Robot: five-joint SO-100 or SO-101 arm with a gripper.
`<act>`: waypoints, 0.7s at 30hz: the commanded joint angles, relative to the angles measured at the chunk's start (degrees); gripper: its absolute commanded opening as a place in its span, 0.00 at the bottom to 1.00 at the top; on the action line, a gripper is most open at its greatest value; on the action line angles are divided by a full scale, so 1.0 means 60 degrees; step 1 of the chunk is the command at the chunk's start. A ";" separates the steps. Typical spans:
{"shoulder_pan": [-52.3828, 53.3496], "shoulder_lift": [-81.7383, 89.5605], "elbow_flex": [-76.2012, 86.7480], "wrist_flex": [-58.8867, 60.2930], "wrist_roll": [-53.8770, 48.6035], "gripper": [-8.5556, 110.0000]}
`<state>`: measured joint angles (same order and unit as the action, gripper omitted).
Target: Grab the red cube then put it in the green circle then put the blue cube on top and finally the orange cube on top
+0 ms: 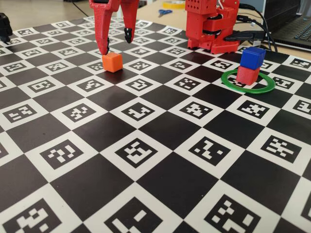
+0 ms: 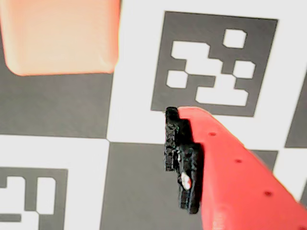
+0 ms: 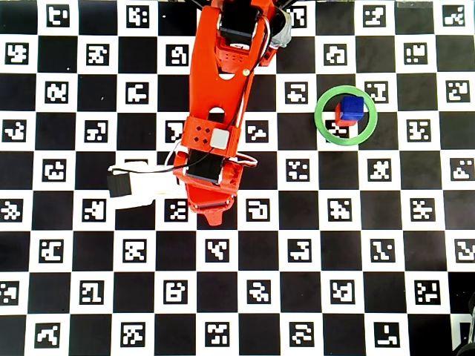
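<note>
Upper left, fixed view: small bright orange plastic cube (image 1: 112,62), light, rigid; gripper (image 1: 116,42) spread wide, empty; pinch opp. flat faces.

The blue cube (image 1: 252,58) sits atop the red cube (image 1: 247,75) inside the green circle (image 1: 234,86); the orange cube (image 1: 112,62) lies well apart.

In fixed view, blue cube (image 1: 252,58) sits on red cube (image 1: 248,75), both inside green circle (image 1: 248,81) at right. Orange cube (image 1: 112,62) lies well apart to left on checkered mat (image 1: 160,145), w/ gripper (image 1: 116,41) just above it.
</note>
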<state>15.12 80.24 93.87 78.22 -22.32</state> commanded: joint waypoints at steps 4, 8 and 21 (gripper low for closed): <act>0.0381 0.0542 0.0483 -0.1011 -0.0205 0.40; 0.0542 0.0527 0.0791 -0.1348 -0.0293 0.40; 0.0527 0.0220 0.1216 -0.2256 -0.0308 0.40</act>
<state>18.02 80.24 101.25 65.57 -24.26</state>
